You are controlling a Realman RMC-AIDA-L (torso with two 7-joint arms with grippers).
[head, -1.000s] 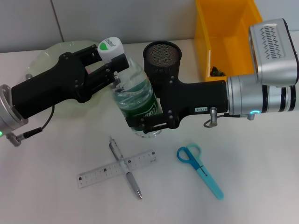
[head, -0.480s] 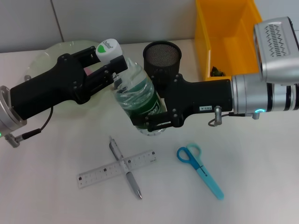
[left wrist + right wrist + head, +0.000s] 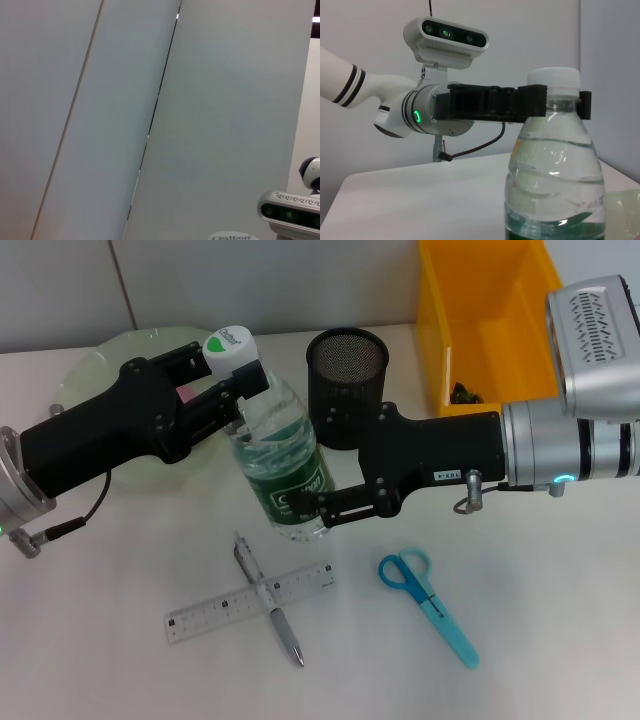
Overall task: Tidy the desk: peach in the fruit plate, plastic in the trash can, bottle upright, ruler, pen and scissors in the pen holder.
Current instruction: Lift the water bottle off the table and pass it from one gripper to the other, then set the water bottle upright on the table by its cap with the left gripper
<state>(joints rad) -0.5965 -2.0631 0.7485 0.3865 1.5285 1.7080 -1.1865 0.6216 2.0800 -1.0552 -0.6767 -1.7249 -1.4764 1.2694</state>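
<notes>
The bottle [image 3: 285, 470] hangs almost upright over the desk, white cap [image 3: 232, 345] on top. My left gripper [image 3: 243, 392] is shut on its neck just under the cap; the right wrist view shows its black fingers [image 3: 534, 102] clamping the neck of the bottle [image 3: 550, 175]. My right gripper [image 3: 325, 498] is open beside the bottle's lower body. The ruler [image 3: 215, 612] and a pen [image 3: 285, 632] lie crossed at the front. The scissors [image 3: 432, 602] lie to their right. The empty pen holder [image 3: 347, 380] stands behind the bottle. A bit of pink, probably the peach [image 3: 186, 393], shows behind my left gripper.
The fruit plate [image 3: 105, 360] sits at the back left under my left arm. The trash can [image 3: 480, 300] stands at the back right with a small dark item [image 3: 462, 392] inside. My right arm crosses in front of it.
The bottle has swung from tilted to nearly upright. My right gripper has drawn back only slightly to the right, still beside the bottle's body. My left gripper stays on the neck.
</notes>
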